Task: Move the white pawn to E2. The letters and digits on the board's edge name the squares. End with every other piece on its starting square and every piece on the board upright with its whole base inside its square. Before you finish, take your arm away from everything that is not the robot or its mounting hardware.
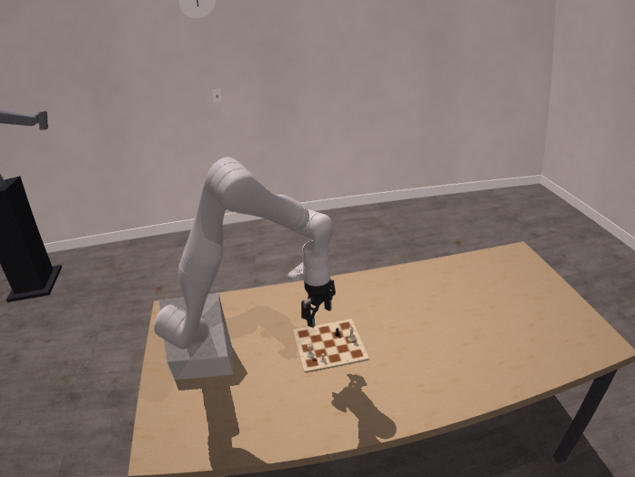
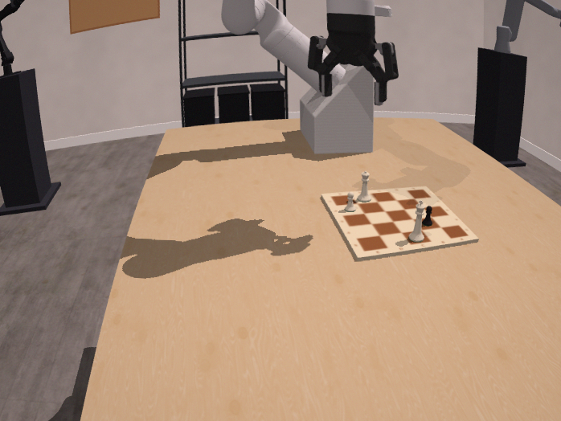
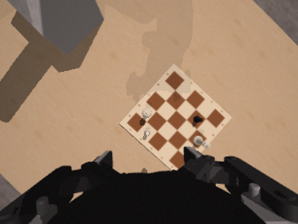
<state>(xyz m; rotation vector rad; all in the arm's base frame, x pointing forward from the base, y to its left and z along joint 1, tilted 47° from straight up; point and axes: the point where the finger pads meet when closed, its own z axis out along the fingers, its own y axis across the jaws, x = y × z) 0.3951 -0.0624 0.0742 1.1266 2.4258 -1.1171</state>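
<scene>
— Where is the white pawn (image 2: pixel 350 202)?

— On the board (image 2: pixel 452 244), at its 10 o'clock corner in the exterior view, just beside a taller white piece (image 2: pixel 364 186) (both upright).

— And the gripper (image 2: pixel 353 75)?

— Spread wide, holding nothing, hanging above the table (image 2: pixel 272 316) at the board's 12 o'clock.

You're looking at a bench (image 2: pixel 280 316) of pale, matt wood with fine grain streaks. The chessboard (image 2: pixel 362 253) looks like smooth wood too, cream and reddish-brown squares. The white pawn (image 2: pixel 350 202) and black pawn (image 2: pixel 427 216) look smooth, faintly glossy. The arm (image 1: pixel 205 246) is matt light-grey shell; its base block (image 2: pixel 337 122) is dull grey.
</scene>
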